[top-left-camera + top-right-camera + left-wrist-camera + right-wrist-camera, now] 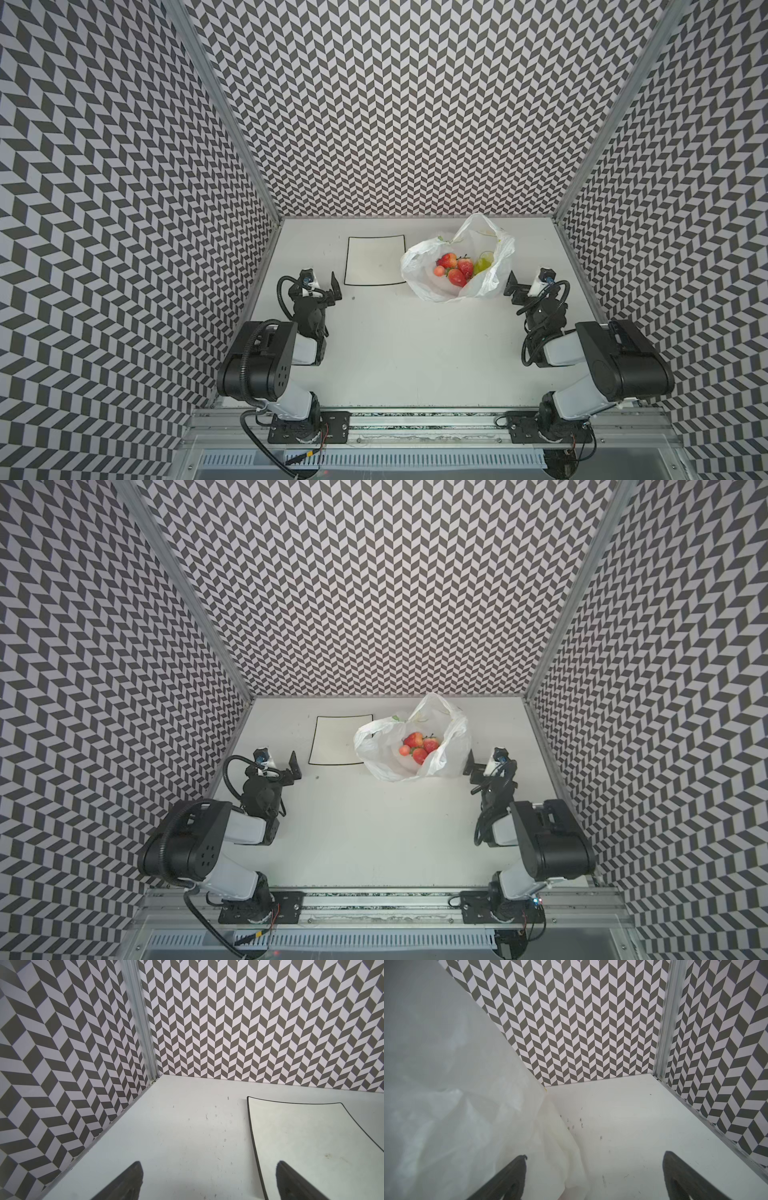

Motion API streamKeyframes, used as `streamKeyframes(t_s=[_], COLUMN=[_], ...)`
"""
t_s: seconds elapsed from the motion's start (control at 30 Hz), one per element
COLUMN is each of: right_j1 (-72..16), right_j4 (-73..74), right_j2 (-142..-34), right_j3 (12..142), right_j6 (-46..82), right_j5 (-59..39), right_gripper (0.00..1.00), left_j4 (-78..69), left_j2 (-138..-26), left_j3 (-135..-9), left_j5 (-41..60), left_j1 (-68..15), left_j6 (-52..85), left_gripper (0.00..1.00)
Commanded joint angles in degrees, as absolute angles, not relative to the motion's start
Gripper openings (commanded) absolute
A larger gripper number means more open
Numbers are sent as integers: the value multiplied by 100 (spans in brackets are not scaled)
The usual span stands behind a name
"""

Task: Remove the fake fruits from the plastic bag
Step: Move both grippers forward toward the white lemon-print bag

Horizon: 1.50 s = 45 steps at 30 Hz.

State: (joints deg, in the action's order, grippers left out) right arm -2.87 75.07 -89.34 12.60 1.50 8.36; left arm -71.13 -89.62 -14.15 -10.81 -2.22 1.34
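Claws on both arms stand released, dark tapered fingers spread wide with nothing between them. The left claw hangs in the middle left of both top views, just beside the lower left corner of a plate. The plate is flat, square and white, with a thin black rim and slightly bowed edges. The right claw sits in the middle right, close against the right flank of the bag. Whether a finger touches the plastic cannot be told.

The bag is thin, crinkled, milky white film, slumped open on the table right of the plate, its left side lapping the plate's right edge. 1 handle loop stands up toward the back wall. Inside lie 3 glossy red strawberries with green caps, bunched together, and 1 small round pinkish cherry at their left. A yellow-green pear rests at their right in a top view, partly veiled by the film.

The table is matte white with small dark scuffs. Walls around it carry a grey and white chevron print, joined by metal corner rails.
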Motion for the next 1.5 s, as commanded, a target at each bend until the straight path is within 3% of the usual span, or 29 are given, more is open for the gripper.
streamKeyframes(t_s=[0.0, 0.77, 0.9, 1.17, 1.47], right_j1=[-316, -316, -307, -301, -290], right_j4=[7822, 7854, 7741, 4981, 32], right_j2=[-8992, -8985, -8540, -6315, -4433], right_j3=[1318, 1318, 1057, 1476, 2783], right_j6=[110, 92, 254, 889, 3068], right_j5=[915, 892, 1279, 1644, 1497], right_gripper=[100, 100, 100, 100, 98], left_j4=[-7304, -7293, -7339, -5504, -2676], left_j2=[-8919, -8910, -8706, -6883, -5573], left_j3=[-1380, -1380, -1292, -1600, -3110], left_j5=[-1063, -1020, -848, -615, 1161], left_j1=[-220, -198, -167, -177, -369], left_j6=[143, 157, 117, 220, 1175], left_gripper=[100, 100, 100, 100, 95])
